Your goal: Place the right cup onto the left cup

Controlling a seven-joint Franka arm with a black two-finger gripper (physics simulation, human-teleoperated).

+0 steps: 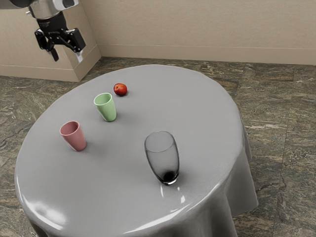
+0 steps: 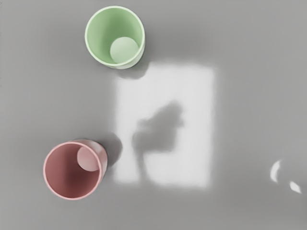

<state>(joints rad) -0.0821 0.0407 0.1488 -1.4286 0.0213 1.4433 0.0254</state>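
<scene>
Our jaws stand apart with nothing between them, up in the air above the level of the cups, so the step in hand looks to be the approach. We should settle which cup is meant before coming down: taking right as our own side, we judge it to be the pink cup [image 1: 75,137], though the wording leaves some doubt. We would center the jaws over its rim, lower them straight with one on each side, and close gently on the wall, since a skewed touch could tip it. The pink cup stands upright on the table [image 1: 197,113], below the jaws and well apart from them. The green cup [image 1: 105,107], upright too, is also below them, apart from the pink one; its open mouth is where we would lower the other, held level. The red fruit [image 1: 120,89] sits near the green cup, and the tall glass [image 1: 162,153] stands farther out from the jaws.
</scene>
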